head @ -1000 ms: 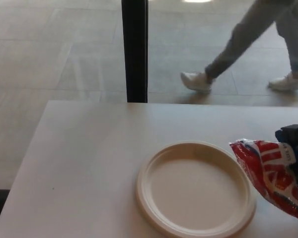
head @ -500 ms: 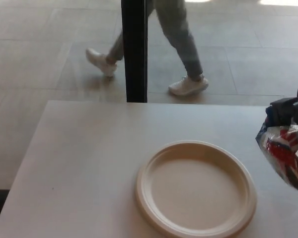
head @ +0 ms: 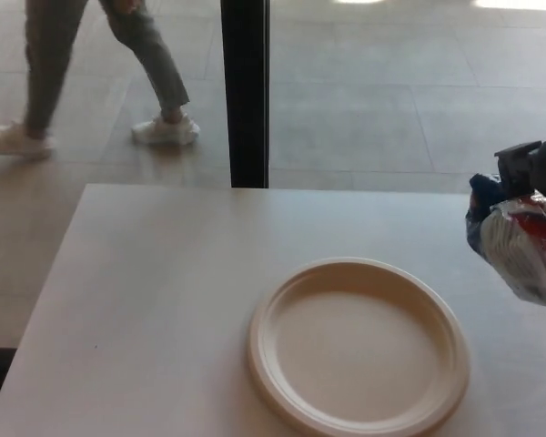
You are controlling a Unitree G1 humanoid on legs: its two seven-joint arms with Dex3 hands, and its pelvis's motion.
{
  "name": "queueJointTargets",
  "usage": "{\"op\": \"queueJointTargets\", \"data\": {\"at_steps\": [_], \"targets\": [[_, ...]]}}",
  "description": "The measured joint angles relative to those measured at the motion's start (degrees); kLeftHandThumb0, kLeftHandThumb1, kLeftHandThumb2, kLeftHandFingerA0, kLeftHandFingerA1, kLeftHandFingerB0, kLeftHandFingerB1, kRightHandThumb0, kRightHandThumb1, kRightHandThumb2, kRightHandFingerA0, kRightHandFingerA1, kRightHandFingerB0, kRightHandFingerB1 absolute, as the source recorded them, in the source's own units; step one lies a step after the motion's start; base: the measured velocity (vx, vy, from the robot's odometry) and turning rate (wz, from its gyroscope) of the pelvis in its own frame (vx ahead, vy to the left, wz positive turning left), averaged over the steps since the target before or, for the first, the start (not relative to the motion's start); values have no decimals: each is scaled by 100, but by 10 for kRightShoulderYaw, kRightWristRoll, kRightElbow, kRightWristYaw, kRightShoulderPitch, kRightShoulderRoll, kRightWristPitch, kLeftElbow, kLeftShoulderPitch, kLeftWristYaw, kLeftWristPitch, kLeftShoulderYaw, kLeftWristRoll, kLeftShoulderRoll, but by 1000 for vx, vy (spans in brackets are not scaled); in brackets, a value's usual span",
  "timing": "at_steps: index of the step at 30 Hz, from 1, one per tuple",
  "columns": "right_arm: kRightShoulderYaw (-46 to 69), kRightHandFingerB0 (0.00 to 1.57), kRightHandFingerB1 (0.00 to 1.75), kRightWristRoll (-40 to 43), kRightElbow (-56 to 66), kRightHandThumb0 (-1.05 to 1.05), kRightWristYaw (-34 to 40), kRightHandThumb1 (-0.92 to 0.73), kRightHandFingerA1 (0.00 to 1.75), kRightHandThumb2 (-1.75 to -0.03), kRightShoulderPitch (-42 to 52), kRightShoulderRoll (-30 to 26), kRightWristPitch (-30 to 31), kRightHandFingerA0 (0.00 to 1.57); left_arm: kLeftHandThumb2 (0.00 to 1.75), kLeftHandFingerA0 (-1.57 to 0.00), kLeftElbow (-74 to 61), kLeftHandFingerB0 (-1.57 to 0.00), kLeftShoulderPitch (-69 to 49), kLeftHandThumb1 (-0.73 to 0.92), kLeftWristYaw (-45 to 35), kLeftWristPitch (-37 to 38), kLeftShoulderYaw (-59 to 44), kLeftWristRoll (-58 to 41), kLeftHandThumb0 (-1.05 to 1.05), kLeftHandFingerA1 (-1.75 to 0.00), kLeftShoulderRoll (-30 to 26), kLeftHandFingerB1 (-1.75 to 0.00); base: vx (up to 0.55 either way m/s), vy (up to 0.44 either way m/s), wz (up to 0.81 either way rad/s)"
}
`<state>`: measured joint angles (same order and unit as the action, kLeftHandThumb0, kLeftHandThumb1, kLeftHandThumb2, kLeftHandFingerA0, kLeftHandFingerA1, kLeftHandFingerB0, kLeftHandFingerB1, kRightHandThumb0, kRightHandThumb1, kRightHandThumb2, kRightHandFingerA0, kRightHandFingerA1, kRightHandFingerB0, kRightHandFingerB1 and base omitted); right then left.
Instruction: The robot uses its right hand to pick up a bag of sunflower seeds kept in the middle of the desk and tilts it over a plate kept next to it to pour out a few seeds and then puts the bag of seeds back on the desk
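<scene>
- The right hand [head: 535, 166] enters at the right edge of the frame, a little above mid-height; only part of it shows, dark and blocky.
- Its fingers are clamped on the bag of sunflower seeds [head: 521, 248], gripping the bag at its upper end.
- The bag hangs below the hand at the right edge of the frame, lifted off the surface [head: 155, 300]. It is shiny and crumpled, red and white with a dark blue patch near the top, and part of it is cut off by the frame edge.
- The bag is to the right of the plate [head: 358, 344] and above the level of its rim, near it but not over its middle.
- The plate is round and cream-coloured and lies flat in the lower centre-right of the frame; its lower rim nearly touches the bottom edge. Its inside looks bare.
- The surface is pale and fills the lower half of the frame.
- A dark vertical post [head: 246, 91] stands behind the far edge of the surface, in the upper centre.
- In the upper left, a person's legs [head: 100, 64] in grey trousers and white shoes are on the tiled floor [head: 391, 91].
- The left hand does not show.
</scene>
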<state>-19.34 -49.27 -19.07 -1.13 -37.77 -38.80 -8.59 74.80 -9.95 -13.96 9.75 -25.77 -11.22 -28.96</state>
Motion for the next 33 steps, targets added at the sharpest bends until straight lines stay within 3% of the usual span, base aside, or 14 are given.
{"op": "queueJointTargets", "data": {"at_steps": [4, 5, 6, 7, 17, 20, 21, 22, 23, 24, 28, 30, 32, 33], "targets": [[-4, 73, 165, -6, 1, -31, -8, -52, 175, -80, -3, 5, 10, 88, 59, -49, 0, -46, -1, 61, -2, 0, -5, -3, -66, -52, 0, -39, 0, 0, 0], [-5, 73, 162, -8, 1, -32, -10, -53, 175, -79, -4, 7, 13, 87, 87, -48, 0, -44, -1, 47, -3, 0, -8, -4, -68, -61, 0, -52, 0, 0, 0], [-6, 69, 162, -10, 2, -32, -14, -51, 175, -86, -6, 9, 17, 86, 88, -50, 1, -45, -1, 47, -4, 0, -10, -5, -68, -61, 0, -53, 0, 0, 0], [-6, 71, 160, -12, 2, -32, -15, -52, 175, -88, -8, 11, 21, 85, 59, -54, 1, -49, -1, 62, -4, 0, -12, -5, -68, -54, 0, -39, 0, 0, 0], [-10, 72, 158, -39, 16, -37, -22, -61, 175, -77, -38, 34, 61, 92, 59, -53, 1, -48, 2, 61, -4, 0, -11, -4, -69, -52, 0, -39, 0, 0, 0], [-14, 79, 137, -46, 17, -33, -26, -56, 175, -79, -39, 38, 69, 87, 88, -49, 1, -45, 4, 47, -4, 0, -13, -5, -71, -61, 0, -52, 0, 0, 0], [-15, 79, 132, -48, 17, -33, -26, -56, 175, -80, -39, 40, 72, 84, 58, -55, 2, -51, 5, 60, -4, 0, -14, -5, -70, -54, 0, -39, 0, 0, 0], [-15, 84, 112, -49, 18, -34, -27, -62, 170, -69, -38, 40, 75, 85, 88, -50, 2, -45, 5, 46, -4, 0, -15, -5, -70, -63, 0, -53, 0, 0, 0], [-15, 84, 112, -50, 19, -34, -28, -62, 170, -69, -35, 41, 79, 85, 88, -50, 2, -45, 6, 46, -5, 0, -16, -6, -70, -63, 0, -53, 0, 0, 0], [-15, 82, 112, -53, 19, -38, -31, -65, 169, -69, -31, 40, 84, 88, 57, -55, 2, -51, 6, 60, -6, 0, -17, -6, -71, -57, 0, -40, 0, 0, 0], [-27, 76, 114, -72, 21, -35, -48, -68, 174, -73, -10, 30, 106, 85, 59, -55, 2, -47, 6, 61, -7, 0, -18, -7, -73, -55, 0, -39, 0, 0, 0], [-28, 77, 95, -78, 21, -37, -61, -70, 171, -71, -2, 30, 121, 83, 59, -53, 2, -48, 6, 61, -7, 0, -18, -8, -70, -55, 0, -39, 0, 0, 0], [-28, 75, 103, -84, 22, -38, -75, -76, 170, -69, 2, 29, 135, 82, 88, -49, 1, -46, 8, 46, -8, 0, -20, -8, -71, -63, 0, -53, 0, 0, 0], [-27, 75, 106, -87, 23, -41, -81, -75, 171, -66, 6, 28, 143, 80, 58, -53, 1, -49, 9, 59, -8, 0, -21, -9, -70, -57, 0, -40, 0, 0, 0]]}}
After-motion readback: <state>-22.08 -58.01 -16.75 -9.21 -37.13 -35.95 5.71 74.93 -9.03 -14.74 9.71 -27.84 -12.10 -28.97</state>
